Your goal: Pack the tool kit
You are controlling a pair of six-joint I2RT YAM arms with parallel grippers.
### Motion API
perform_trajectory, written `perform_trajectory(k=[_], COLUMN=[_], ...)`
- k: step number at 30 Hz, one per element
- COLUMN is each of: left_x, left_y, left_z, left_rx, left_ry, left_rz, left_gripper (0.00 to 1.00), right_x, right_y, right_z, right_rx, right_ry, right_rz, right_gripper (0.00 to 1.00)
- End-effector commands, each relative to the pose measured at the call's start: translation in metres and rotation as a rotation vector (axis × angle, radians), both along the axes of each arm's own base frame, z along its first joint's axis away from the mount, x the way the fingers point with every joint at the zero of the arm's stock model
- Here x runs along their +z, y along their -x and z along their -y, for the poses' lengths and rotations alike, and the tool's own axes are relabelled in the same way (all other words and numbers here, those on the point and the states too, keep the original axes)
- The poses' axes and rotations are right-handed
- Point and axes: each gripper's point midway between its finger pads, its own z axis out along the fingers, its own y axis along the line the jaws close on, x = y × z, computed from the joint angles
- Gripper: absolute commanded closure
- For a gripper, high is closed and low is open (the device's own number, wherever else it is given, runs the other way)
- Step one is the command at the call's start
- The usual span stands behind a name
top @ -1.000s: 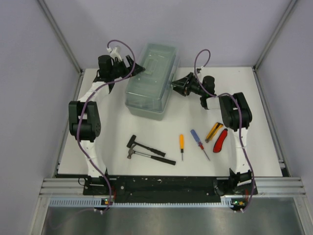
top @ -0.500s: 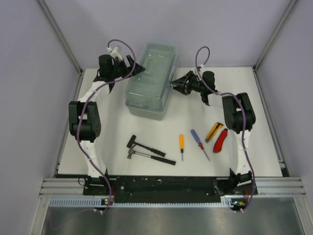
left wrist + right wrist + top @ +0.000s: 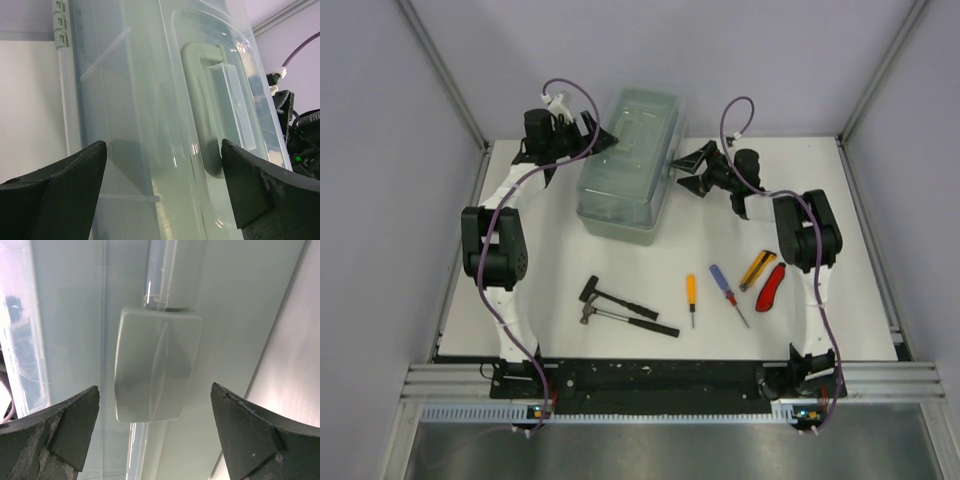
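The tool kit's grey-green toolbox (image 3: 630, 170) stands shut at the back middle of the table, its translucent lid (image 3: 150, 100) and top handle (image 3: 200, 110) filling the left wrist view. My left gripper (image 3: 603, 140) (image 3: 162, 165) is open at the box's left side, its jaws spread over the lid edge. My right gripper (image 3: 682, 171) (image 3: 154, 390) is open at the box's right side, with the front latch (image 3: 155, 365) between its fingers but not touched. Two hammers (image 3: 620, 308), an orange screwdriver (image 3: 691, 297), a blue-and-red screwdriver (image 3: 727, 292), a yellow cutter (image 3: 757, 268) and a red cutter (image 3: 770, 287) lie in front.
Grey walls with metal corner posts (image 3: 445, 75) close in the white table (image 3: 550, 260) on three sides. The black base rail (image 3: 660, 375) runs along the near edge. Purple cables (image 3: 575, 95) loop above both wrists.
My right gripper's jaws have opened wide around the latch, from a narrower setting. The left arm and the tools have not moved.
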Motion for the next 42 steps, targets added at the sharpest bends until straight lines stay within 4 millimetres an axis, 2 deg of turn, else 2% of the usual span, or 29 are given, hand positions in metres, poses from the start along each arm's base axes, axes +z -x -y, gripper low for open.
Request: perform_trajectory(k=[1,7,11,13,15,19,22,25,30,36,42], left_x=[-0.051,-0.053,-0.053,-0.054,-0.055,-0.06,-0.063,-0.066,-0.071,-0.077,-0.082], left_y=[0.08,0.088,0.091,0.092,0.093,0.099,0.102,0.104,0.104,0.104,0.102], left_z=[0.087,0.09,0.092,0.094,0.096,0.101,0.104,0.107,0.107,0.103,0.101], left_rx=[-0.314,-0.34,-0.35,-0.357,-0.364,-0.389,-0.397,-0.399,-0.384,-0.359,-0.34], left_ry=[0.059,0.098,0.114,0.115,0.116,0.117,0.111,0.105,0.079,0.035,0.011], left_rz=[-0.279,-0.304,-0.312,-0.316,-0.32,-0.335,-0.34,-0.349,-0.354,-0.367,-0.374], left_gripper=[0.05,0.05,0.05,0.05,0.05,0.05,0.05,0.05,0.05,0.05,0.05], right_x=[0.03,0.07,0.083,0.088,0.091,0.097,0.096,0.098,0.097,0.105,0.09], right_y=[0.028,0.035,0.043,0.046,0.051,0.056,0.055,0.054,0.05,0.045,0.033], right_z=[-0.058,-0.06,-0.067,-0.07,-0.073,-0.079,-0.083,-0.085,-0.086,-0.085,-0.082], right_rx=[0.132,0.184,0.228,0.247,0.266,0.296,0.297,0.293,0.278,0.239,0.181], right_ry=[-0.126,-0.321,-0.343,-0.335,-0.34,-0.351,-0.332,-0.306,-0.272,-0.235,-0.118], right_rz=[0.178,0.318,0.361,0.374,0.388,0.397,0.377,0.363,0.325,0.295,0.222], right_gripper=[0.06,0.04,0.04,0.07,0.16,0.45,0.59,0.62,0.73,0.79,0.82])
